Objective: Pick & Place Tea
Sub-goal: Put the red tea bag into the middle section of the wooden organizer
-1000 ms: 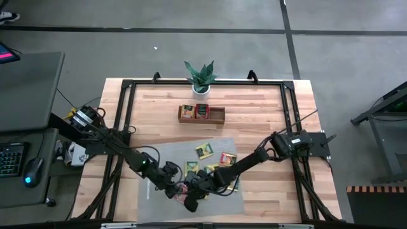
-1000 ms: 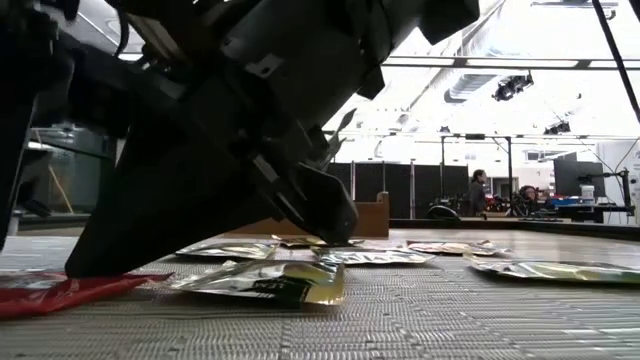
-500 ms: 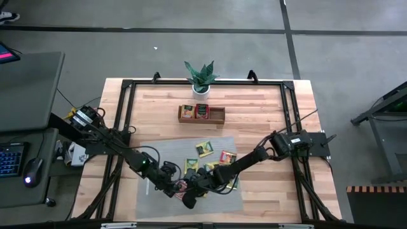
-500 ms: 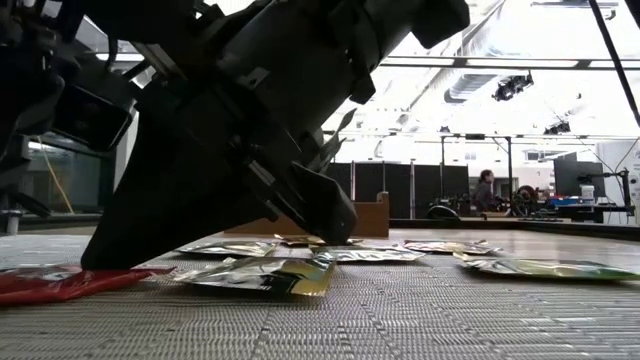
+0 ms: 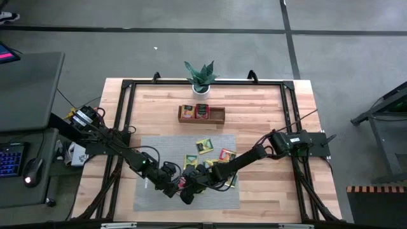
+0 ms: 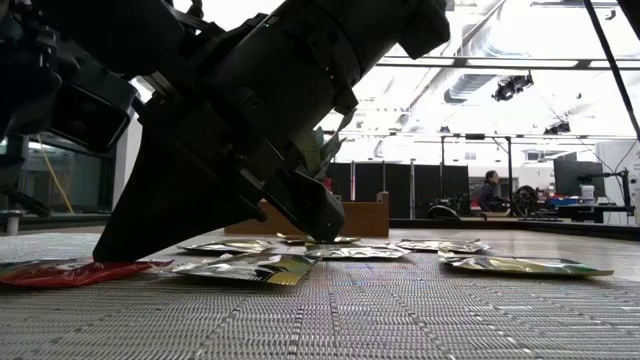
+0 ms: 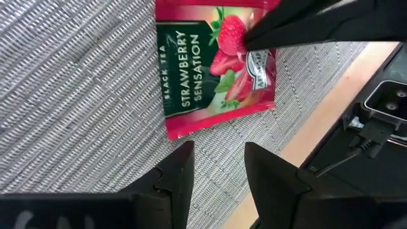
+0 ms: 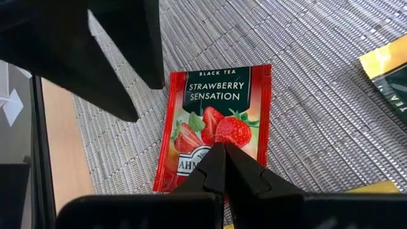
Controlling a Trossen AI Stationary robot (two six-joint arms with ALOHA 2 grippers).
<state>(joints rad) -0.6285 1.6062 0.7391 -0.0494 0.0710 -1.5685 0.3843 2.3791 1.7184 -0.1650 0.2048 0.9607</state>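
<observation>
High view: I see both grippers over the mat [image 5: 152,191]. L wrist: left gripper [image 7: 219,162] partly open, empty, just beside red sachet [image 7: 213,60]. R wrist: right gripper [image 8: 224,166] closed, tips pressing the sachet's lower edge.

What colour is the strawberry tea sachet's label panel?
Dark green on a red strawberry tea sachet, clearest in the right wrist view.

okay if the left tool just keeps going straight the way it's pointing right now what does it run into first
Probably the red strawberry sachet lying flat on the grey mat; its near edge sits just ahead of the left tool, whose fingers stand apart. The shut right tool already presses on that sachet's far end. Depth is uncertain.
</observation>
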